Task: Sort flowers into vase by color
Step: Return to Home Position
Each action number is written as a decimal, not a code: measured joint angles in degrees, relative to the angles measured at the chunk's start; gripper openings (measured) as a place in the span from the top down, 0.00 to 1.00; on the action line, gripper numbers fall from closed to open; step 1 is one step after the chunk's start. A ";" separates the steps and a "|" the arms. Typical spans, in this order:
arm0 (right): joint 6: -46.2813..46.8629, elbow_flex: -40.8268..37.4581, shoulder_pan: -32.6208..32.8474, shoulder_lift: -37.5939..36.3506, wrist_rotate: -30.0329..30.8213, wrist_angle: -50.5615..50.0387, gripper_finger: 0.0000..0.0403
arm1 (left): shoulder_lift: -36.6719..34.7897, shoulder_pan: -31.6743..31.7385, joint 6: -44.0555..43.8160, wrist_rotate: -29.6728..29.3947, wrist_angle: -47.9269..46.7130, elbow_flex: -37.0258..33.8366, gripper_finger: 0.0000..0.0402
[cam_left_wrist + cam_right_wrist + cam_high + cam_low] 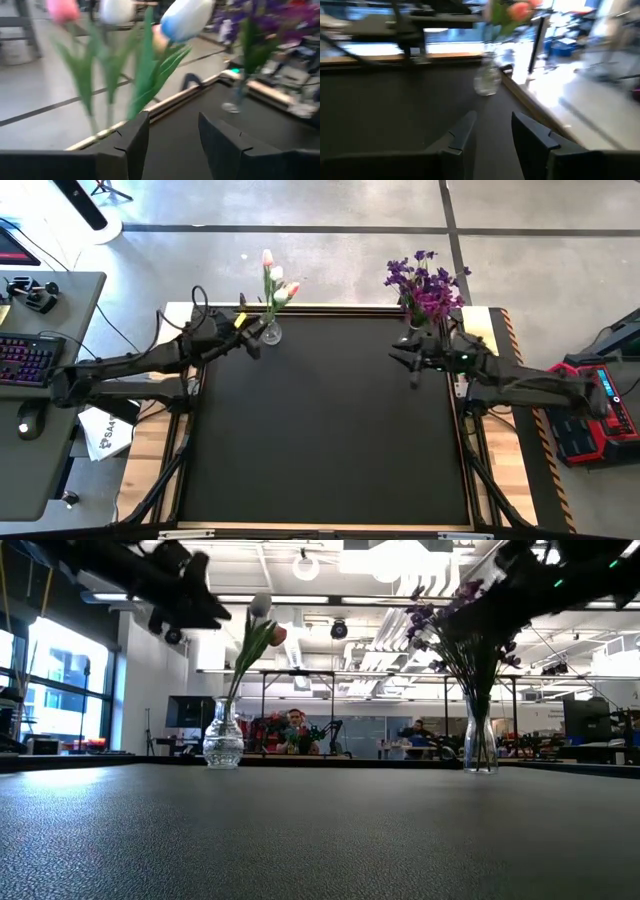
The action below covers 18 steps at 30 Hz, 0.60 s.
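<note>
A small round glass vase stands at the table's far left and holds white and pink tulips upright by their stems. A taller glass vase at the far right holds bushy purple flowers. My left gripper hovers just left of the tulip vase. In its wrist view the fingers stand open and empty, with the tulips just beyond their tips. My right gripper hovers in front of the purple-flower vase, open and empty, pointing across the table toward the tulip vase.
The black table top stretches toward the near edge in front of both vases. A desk with a keyboard stands left of the table, and a red device is on the right. People sit in the room behind.
</note>
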 joint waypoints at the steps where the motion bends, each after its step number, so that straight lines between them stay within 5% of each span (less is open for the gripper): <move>1: 0.66 1.47 -0.62 -2.45 -3.03 -4.91 0.74 | -0.80 -1.32 -0.48 0.02 -0.24 0.00 0.61; 5: 1.64 6.80 -3.82 -9.82 -14.31 -18.51 0.80 | -3.53 -5.12 -1.27 1.71 -0.31 0.00 0.63; 10: 4.22 6.19 -7.45 -17.97 -27.06 -17.38 0.96 | -4.27 -6.42 -2.73 9.62 2.47 0.00 0.69; 18: 12.44 -1.90 -7.87 -26.43 -27.36 -17.25 1.00 | -0.67 -8.37 -2.42 13.88 8.57 0.00 0.94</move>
